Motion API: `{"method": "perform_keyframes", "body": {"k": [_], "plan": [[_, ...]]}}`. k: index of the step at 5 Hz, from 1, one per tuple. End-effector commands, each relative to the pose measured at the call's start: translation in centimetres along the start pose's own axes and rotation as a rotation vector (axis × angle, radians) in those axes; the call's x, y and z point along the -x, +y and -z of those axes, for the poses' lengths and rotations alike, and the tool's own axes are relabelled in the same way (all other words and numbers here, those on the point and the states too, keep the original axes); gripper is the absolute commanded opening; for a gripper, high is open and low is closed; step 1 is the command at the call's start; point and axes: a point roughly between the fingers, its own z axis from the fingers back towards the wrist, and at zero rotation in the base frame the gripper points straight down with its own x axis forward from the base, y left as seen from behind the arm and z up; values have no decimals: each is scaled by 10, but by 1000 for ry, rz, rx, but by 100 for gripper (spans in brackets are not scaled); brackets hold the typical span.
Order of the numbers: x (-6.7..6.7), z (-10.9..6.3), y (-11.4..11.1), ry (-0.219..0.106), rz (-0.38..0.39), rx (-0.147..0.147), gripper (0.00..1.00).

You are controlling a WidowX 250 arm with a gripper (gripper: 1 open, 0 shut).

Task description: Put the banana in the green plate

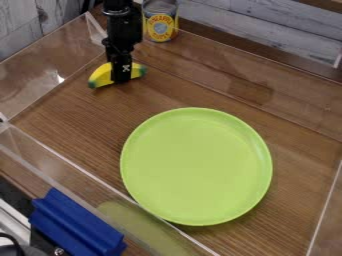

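Camera view. Black end effector (122,70) down over the banana (100,77), far side of the wooden counter (160,90). Fingers look closed in on its middle, one yellow end poking out to each side. Reads as a grip; no gap under the banana that I can make out, so probably not lifted.

Progress: early. Reach done, grasp apparently made. Left to do: lift, carry over to the plate (197,166), lower, let go. Nothing lies on the plate; banana well apart from it. Small curved thing, so it could twist or slip if the hold is off-centre.

Materials: banana yellow with a greenish end, smooth, plasticky. Plate round, flat, lime green, matte-looking, thin raised rim. Counter brown wood, grain showing, pale edging. Blue block (76,226) at the near edge, boxy, hard-looking. Dull green long rounded thing (147,230) partly beside and below the plate, can't tell what. Can (160,20) with a yellow label behind, close to the arm (122,25).
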Motion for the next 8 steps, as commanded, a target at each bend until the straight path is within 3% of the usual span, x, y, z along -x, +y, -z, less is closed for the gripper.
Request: {"method": "perform_keyframes", "body": {"k": [1,8], "plan": [[-3,-13,3,-15,1,-34,0],[-11,-39,-6,-13,16,-89,0]]}}
